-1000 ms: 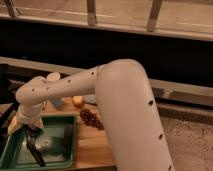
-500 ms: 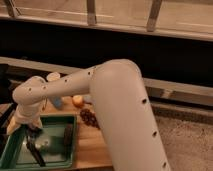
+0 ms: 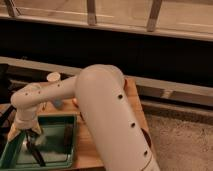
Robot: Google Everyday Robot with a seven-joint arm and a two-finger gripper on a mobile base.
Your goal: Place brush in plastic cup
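Observation:
My gripper hangs from the white arm over the left half of a green tray. The brush lies slanted in the tray right under the gripper, its thin dark handle running toward the front edge and a greyish patch beside the gripper. The gripper does not touch the brush. The white plastic cup stands upright at the back of the wooden table, behind the arm's forearm and well apart from the gripper.
A short dark-brown block lies in the tray's right half. The wooden table ends at the right next to speckled floor. My bulky upper arm covers the table's middle. An orange object peeks out behind it.
The upper arm has swung left and now covers the dark item and most of the orange object. The gripper stays over the tray's left half.

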